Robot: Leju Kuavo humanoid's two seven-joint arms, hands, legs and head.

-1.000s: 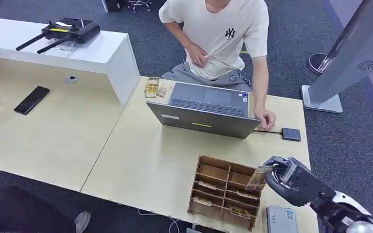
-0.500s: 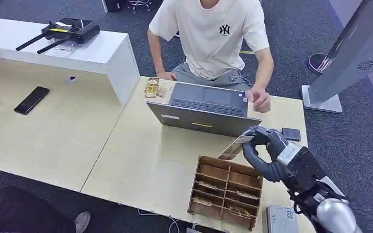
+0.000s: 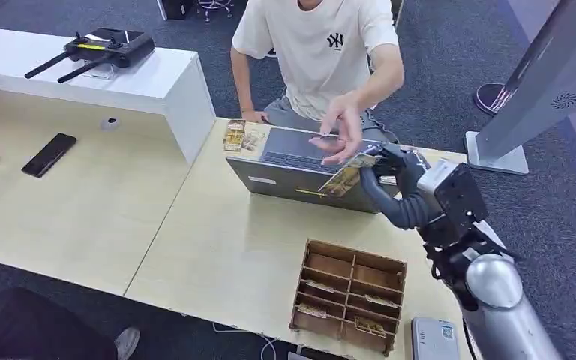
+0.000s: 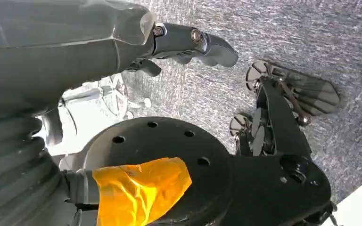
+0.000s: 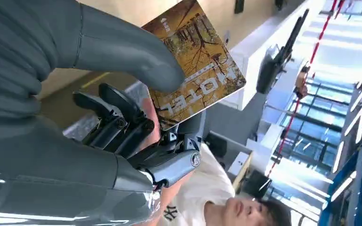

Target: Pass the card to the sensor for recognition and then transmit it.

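Note:
My right hand (image 3: 391, 185) pinches a yellow-brown card (image 3: 347, 175) printed with autumn trees, holding it above the back of the open grey laptop (image 3: 292, 166). In the right wrist view the card (image 5: 195, 66) reads "HOTEL" and sits between the thick grey thumb (image 5: 122, 52) and the darker fingers (image 5: 122, 120). A person in a white T-shirt sits behind the laptop, and the person's hand (image 3: 340, 129) is stretched out just above the card's far end. My left hand (image 4: 195, 42) hangs over grey carpet with its fingers extended and holds nothing.
A wooden compartment box (image 3: 349, 295) holding several cards stands on the table (image 3: 217, 247) near its front edge. A small white device (image 3: 433, 339) lies to its right. More cards (image 3: 240, 136) lie left of the laptop. A grey kiosk stand (image 3: 529, 94) rises at right.
My right hand has risen from beside the wooden box and carried the card forward over the laptop. The person's hand has left the table and come up to the card.

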